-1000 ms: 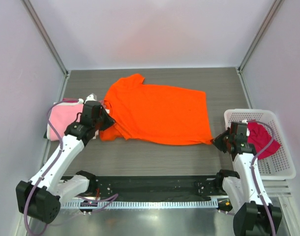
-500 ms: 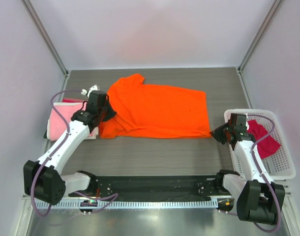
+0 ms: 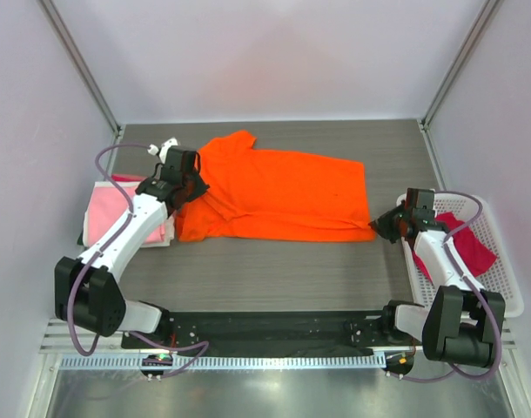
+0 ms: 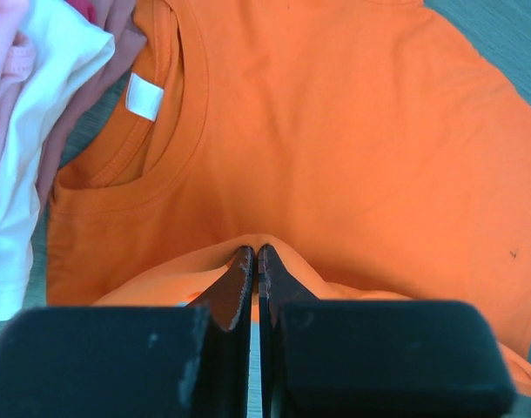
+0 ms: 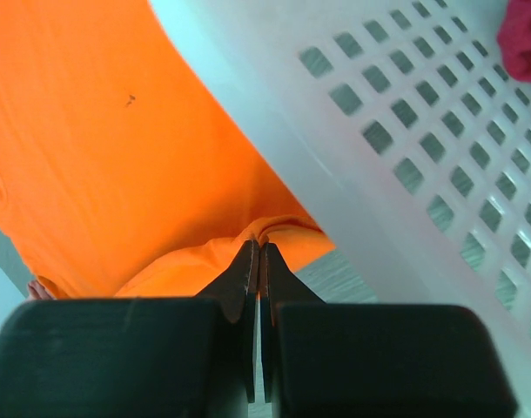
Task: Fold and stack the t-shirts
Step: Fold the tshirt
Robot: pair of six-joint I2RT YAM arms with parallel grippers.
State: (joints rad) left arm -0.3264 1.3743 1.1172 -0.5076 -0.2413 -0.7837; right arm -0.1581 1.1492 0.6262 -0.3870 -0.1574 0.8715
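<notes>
Pinching the orange t-shirt point(image 3: 283, 196) at both ends, the left gripper point(image 4: 255, 252) is clamped on a raised fold below the collar. The right gripper point(image 5: 257, 248) is clamped on the hem corner beside the white basket point(image 3: 509, 305), likely so the near edge lifts evenly for a lengthwise fold. The shirt lies spread across the middle of the top view. Folded pink tees point(image 3: 104, 213) sit at centre left, and a magenta tee point(image 3: 479, 252) is in the basket at right.
</notes>
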